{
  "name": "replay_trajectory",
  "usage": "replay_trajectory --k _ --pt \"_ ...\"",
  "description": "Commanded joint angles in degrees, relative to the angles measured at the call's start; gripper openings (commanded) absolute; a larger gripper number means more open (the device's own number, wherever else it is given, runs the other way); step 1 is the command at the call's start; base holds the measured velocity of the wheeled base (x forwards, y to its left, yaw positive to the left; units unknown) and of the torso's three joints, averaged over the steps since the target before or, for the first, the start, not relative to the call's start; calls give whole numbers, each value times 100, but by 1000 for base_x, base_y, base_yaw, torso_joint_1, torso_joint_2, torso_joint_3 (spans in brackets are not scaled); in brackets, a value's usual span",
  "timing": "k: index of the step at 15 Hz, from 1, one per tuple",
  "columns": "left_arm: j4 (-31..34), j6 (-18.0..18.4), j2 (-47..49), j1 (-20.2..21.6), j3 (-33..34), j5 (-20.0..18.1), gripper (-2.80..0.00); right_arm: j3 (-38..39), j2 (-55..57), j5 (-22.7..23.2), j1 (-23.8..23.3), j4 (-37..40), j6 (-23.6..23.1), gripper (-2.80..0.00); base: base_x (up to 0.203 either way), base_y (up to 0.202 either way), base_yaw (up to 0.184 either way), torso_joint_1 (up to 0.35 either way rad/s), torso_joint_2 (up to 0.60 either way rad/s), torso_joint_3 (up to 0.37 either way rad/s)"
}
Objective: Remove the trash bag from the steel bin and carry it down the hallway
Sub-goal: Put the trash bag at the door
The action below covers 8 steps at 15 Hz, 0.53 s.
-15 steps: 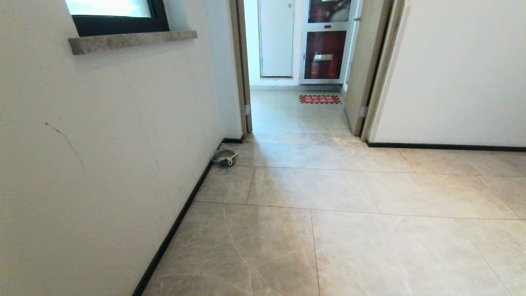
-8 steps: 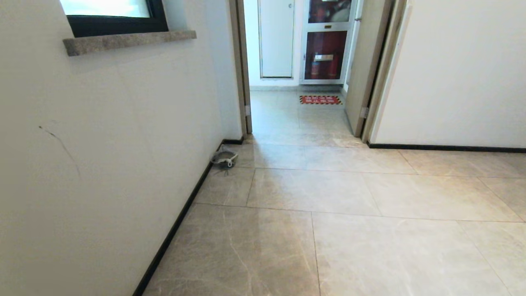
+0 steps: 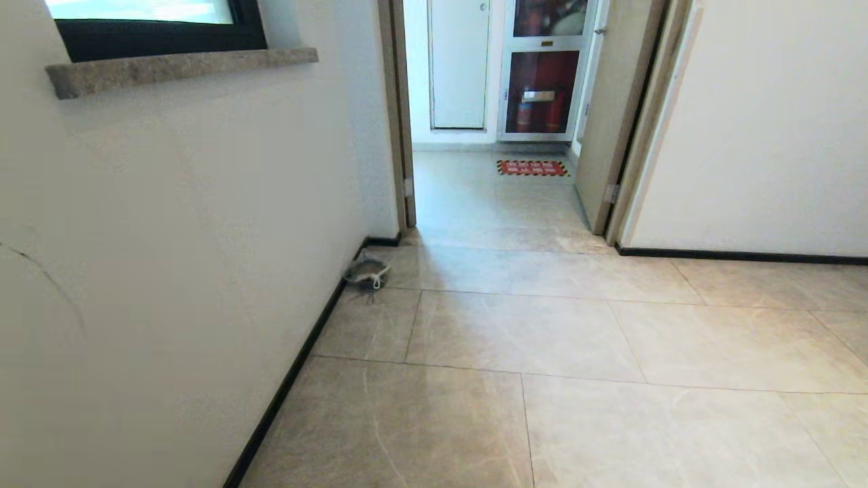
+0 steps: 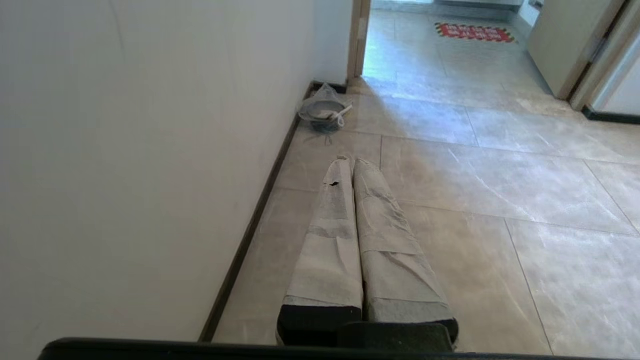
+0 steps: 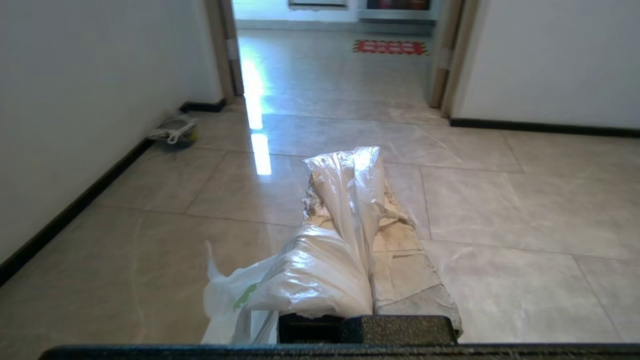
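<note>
Trash bag (image 5: pixel 325 270) clamped in right end effector (image 5: pixel 350 165); left end effector (image 4: pixel 352 162) closed, empty; hallway (image 3: pixel 542 339) open ahead.

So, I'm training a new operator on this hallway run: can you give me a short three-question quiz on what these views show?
1. True or false: the right claw is shut on the trash bag.
2. What is the left claw holding? A) the trash bag B) a bowl C) nothing
3. Fill in: the small grey object lies on the hallway floor against the ___ at the robot's left, short of the open doorway.

Key: 1 true. 2 C: its fingers are shut together, empty. 3 wall; what the object is cannot be told for sure.
</note>
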State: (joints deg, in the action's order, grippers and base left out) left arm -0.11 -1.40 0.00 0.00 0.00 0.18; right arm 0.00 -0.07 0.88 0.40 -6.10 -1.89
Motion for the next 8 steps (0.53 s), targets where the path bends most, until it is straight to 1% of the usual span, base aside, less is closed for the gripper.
replay_trajectory --k 1,2,3,8 --pt "-7 0 -9 0 0 -1 -280 229 -1 0 1 -5 -4 -280 192 0 3 2 -2 3" --pt "-7 0 -9 0 0 -1 -280 229 -1 0 4 -5 -4 -280 173 0 1 2 2 -2" --pt "-7 0 -9 0 6 -1 -280 229 -1 0 -5 -5 -2 -280 106 0 5 5 2 1" --pt "-7 0 -1 0 0 -1 -280 229 -1 0 3 -5 4 -280 0 0 0 0 0 0"
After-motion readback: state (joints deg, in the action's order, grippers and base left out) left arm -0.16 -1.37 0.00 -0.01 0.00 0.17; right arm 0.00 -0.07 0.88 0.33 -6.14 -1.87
